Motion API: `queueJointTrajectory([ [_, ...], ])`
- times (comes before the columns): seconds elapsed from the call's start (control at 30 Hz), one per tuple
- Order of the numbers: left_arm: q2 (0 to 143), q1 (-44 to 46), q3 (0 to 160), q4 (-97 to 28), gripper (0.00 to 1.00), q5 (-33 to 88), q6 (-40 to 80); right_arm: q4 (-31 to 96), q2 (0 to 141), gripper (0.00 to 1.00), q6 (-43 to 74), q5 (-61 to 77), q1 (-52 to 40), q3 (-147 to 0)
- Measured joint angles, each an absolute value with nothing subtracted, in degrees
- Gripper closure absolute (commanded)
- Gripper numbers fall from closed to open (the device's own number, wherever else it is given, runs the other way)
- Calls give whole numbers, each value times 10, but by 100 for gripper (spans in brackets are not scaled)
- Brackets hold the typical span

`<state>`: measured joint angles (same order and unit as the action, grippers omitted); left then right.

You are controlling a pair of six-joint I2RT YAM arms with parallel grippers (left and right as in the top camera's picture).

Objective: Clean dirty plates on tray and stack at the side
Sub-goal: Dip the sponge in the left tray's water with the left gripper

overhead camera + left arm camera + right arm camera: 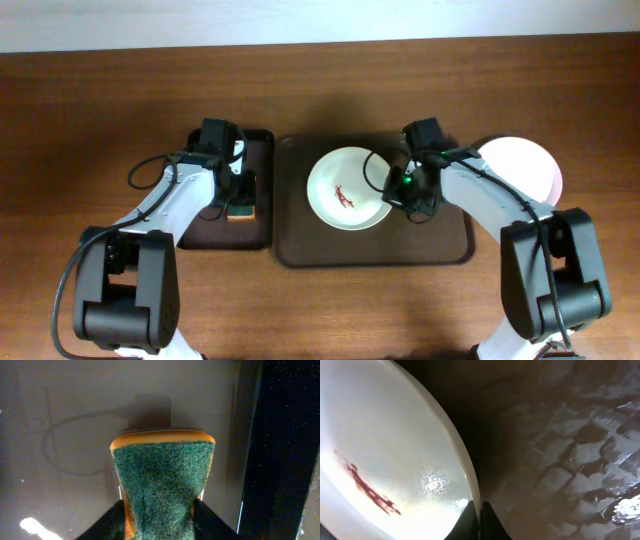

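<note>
On tray (pixel 300 245), right gripper (pixel 480 510) pinching plate (pixel 345 175)

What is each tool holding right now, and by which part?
The left tool grips the green sponge by one end. The right tool pinches the sauce-streaked plate at its right rim.
</note>
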<state>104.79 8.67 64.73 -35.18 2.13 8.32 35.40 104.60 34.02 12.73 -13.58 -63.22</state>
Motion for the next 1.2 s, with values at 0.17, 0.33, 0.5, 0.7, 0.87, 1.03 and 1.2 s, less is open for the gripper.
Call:
queueJointTrajectory([
  [0.17,1048,87,647,-352,64,23,83,353,1046,94,345,116,-140,-632],
  [0.33,1048,87,651,-368,66,19,83,353,1046,91,346,114,-140,-632],
  [0.5,1048,87,683,-387,77,15,83,353,1046,91,346,112,-140,-632],
  [0.7,1048,87,682,-394,68,22,83,356,1046,91,346,112,-140,-632],
  [0.87,1048,87,645,-359,73,26,84,357,1046,91,346,112,-140,-632],
  [1.03,1048,87,639,-346,100,30,84,357,1046,91,346,112,-140,-632],
  [1.2,1046,87,639,-353,100,30,84,358,1046,91,346,112,-140,-632],
])
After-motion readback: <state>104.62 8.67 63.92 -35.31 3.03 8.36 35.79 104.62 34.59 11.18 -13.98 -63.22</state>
